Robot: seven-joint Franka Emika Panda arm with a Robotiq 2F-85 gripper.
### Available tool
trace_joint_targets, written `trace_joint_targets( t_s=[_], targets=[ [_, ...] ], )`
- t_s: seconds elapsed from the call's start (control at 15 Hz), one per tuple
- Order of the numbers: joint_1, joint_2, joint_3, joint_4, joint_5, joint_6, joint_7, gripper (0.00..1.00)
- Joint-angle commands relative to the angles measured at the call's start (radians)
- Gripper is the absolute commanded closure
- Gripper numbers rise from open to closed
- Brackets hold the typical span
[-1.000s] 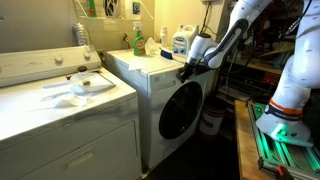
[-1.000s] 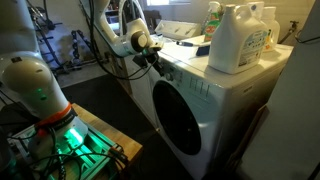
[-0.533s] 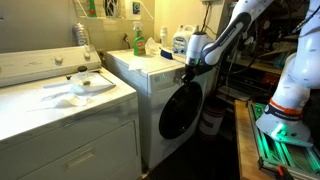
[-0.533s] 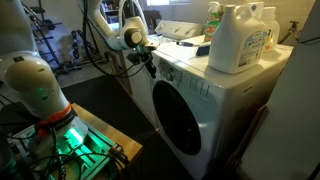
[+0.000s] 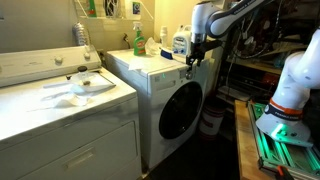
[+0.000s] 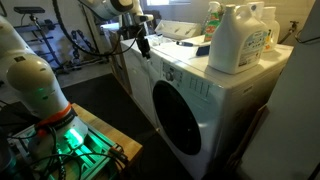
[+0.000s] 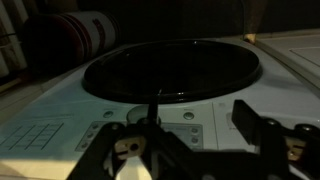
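My gripper (image 5: 191, 62) (image 6: 143, 47) hangs just above the front top corner of a white front-load washer (image 5: 165, 72) (image 6: 215, 100), touching nothing. In the wrist view the gripper (image 7: 195, 135) looks down the washer's front: the control panel with small round buttons (image 7: 186, 116) lies right under it, and the dark round door (image 7: 170, 68) lies beyond. The jaws stand apart, the right finger (image 7: 246, 118) well clear of the left, with nothing between them. The dark door (image 5: 180, 110) (image 6: 180, 125) is closed in both exterior views.
A large detergent jug (image 6: 240, 38) (image 5: 180, 42) and a green bottle (image 5: 138, 40) stand on the washer's top. Beside it is a white dryer with a cloth (image 5: 85, 85) on it. A white bucket (image 5: 211, 120) sits on the floor. The robot's base (image 6: 51, 142) glows green below.
The gripper lifted away from the washer's control panel edge to above its top corner, and its jaws went from shut to open.
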Motion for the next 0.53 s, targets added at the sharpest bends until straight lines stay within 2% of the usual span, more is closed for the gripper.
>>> trace_joint_targets(
  t_s=[0.0,0.13,0.2,0.27,0.47],
  targets=[
    [-0.030,-0.122,0.008,0.010,0.055,-0.110,-0.055,0.00],
    [-0.040,-0.158,0.007,0.018,0.068,-0.140,-0.082,0.00],
    [-0.039,-0.168,-0.001,0.002,0.078,-0.116,-0.123,0.00],
    [-0.052,-0.132,0.022,0.031,0.051,-0.111,-0.073,0.00],
    [-0.057,-0.150,0.020,0.027,0.061,-0.111,-0.104,0.00]
  ],
)
